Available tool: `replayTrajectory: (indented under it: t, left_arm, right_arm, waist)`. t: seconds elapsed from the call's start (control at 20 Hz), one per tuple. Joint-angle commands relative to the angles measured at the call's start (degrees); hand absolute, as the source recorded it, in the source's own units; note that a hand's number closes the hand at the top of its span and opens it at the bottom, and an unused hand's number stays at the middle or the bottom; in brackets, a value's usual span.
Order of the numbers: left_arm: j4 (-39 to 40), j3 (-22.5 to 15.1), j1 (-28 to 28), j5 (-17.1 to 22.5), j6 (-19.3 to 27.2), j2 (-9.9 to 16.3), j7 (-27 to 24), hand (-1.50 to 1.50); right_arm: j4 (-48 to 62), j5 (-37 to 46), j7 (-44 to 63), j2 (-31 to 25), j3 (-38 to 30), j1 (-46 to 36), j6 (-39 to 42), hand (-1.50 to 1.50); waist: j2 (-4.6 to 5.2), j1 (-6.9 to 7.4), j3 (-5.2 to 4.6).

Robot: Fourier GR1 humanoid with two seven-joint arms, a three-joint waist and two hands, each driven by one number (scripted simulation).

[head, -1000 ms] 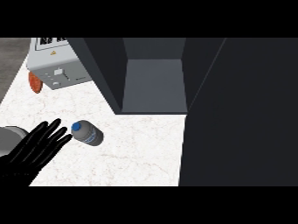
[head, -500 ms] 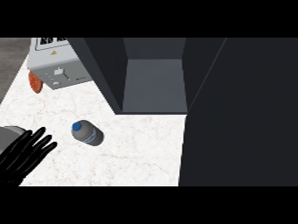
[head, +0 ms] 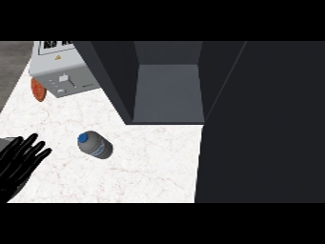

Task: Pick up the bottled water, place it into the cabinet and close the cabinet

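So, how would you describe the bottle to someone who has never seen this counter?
On the white marble counter, look in front of the open dark cabinet, toward its left. The bottle stands there alone, right of the left hand. It is small, grey, with a blue cap, unlike the boxy toaster further back.

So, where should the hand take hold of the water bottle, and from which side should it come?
Probably around the grey body of the bottled water, below its blue cap. The bottle stands on the white counter with bare space on all sides. The left hand is open just to its left, so coming from that side looks the shortest way.
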Motion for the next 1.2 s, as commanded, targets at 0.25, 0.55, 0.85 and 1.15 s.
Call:
replayTrajectory:
  t: [0.25,0.55,0.85,1.15]
  left_arm:
    - [10.7,2.7,-8.3,-9.1,-1.5,-1.6,-4.3,-1.5]
    - [20.1,5.4,-10.1,-18.0,-7.0,-1.7,-14.8,-1.5]
    - [31.5,4.0,-19.5,-25.0,-4.8,-1.7,-18.6,-1.5]
    - [44.8,3.1,-25.0,-32.9,-3.5,-1.6,-26.1,-1.5]
  right_arm:
    - [-2.2,2.1,-0.4,0.0,2.8,2.7,0.2,-1.5]
    - [-1.6,4.7,-5.8,-0.1,6.7,8.5,1.2,-1.5]
    - [2.6,5.6,-5.3,1.3,6.7,2.3,-1.4,-1.5]
    - [0.5,7.2,-6.3,0.6,9.1,5.3,-1.5,-1.5]
  waist:
    - [0.03,-0.14,-0.01]
    - [-0.01,-0.32,-0.03]
    - [0.1,-0.18,-0.02]
    - [0.11,-0.44,-0.03]
